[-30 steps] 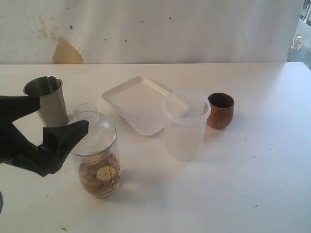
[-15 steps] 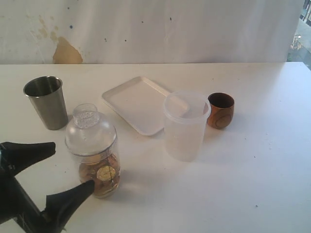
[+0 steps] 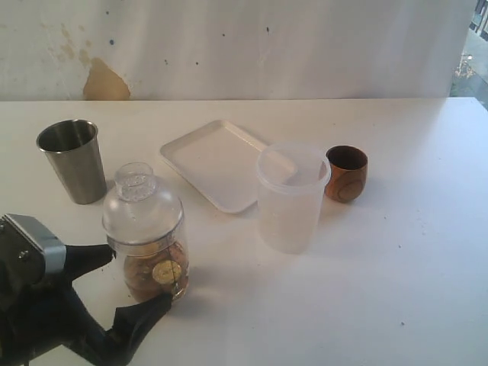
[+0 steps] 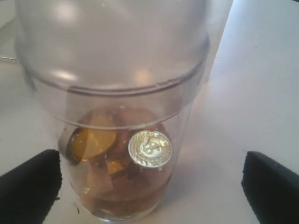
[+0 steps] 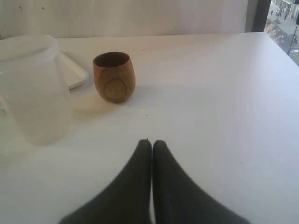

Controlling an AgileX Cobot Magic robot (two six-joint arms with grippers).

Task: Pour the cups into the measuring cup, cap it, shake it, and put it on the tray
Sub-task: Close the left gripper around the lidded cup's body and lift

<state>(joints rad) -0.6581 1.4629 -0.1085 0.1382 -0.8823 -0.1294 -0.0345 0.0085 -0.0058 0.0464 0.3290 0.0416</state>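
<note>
Near-left of the table: I have the left gripper point(image 3: 133, 278) low, its jaws spread wide on either side of the measuring cup point(image 3: 152, 263); neither looks to be touching the wall.
Measuring cup: upright on the table point(image 3: 381, 290), brown discs and one shiny coin piled in the bottom, the clear dome cap point(image 3: 142, 210) sitting on top.
Right gripper point(image 5: 152, 144): fingers pressed together, holding nothing, well short of the wooden cup point(image 5: 114, 77).
Risk, cap: I can't tell whether the dome is pressed home. If it only rests there, a shake would likely throw it off and scatter the contents.
Risk, grip: the wall is smooth and clear. A bite that lands low or off-centre could tip the cup or let it slide when I lift.
Risk, neighbours: the steel tumbler point(image 3: 74, 160) stands near, behind and to the left. A wide swing during the shake could knock it.
Tray point(image 3: 217, 164): bare, beyond the measuring cup, between the tumbler and the frosted tub point(image 3: 291, 197).
Tight edge: the tub stands just in front of the tray's right corner, so I'd come in from the tray's left half.
Open room: bare table to the right of the measuring cup, and wide bare space on the far right.
</note>
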